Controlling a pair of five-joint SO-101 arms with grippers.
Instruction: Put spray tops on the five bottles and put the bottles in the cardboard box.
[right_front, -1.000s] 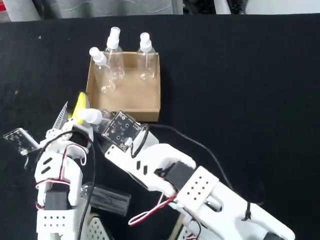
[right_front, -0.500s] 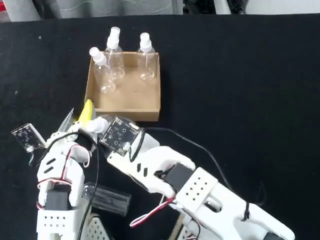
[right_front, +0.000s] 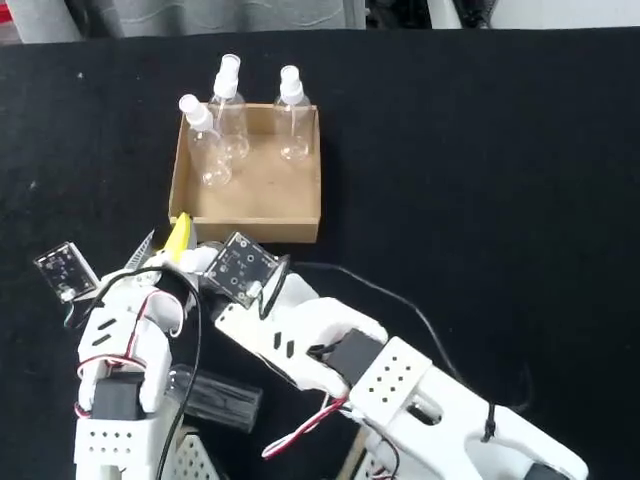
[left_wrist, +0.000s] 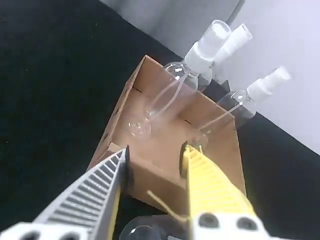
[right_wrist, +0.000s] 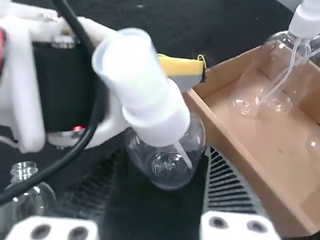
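Three bottles (right_front: 291, 115) fill the far side of the box (right_front: 250, 228); its near floor lies open. Both arms (right_front: 310, 335) crowd the near wall.

A black-covered table (right_front: 500, 150) meets a grey curtain (right_front: 230, 14) along its far edge.

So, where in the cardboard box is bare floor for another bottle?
Bare: the cardboard box floor along its near wall. Crowded: the far side, with three bottles, and outside the near-left corner, left gripper and right gripper with a fourth bottle.
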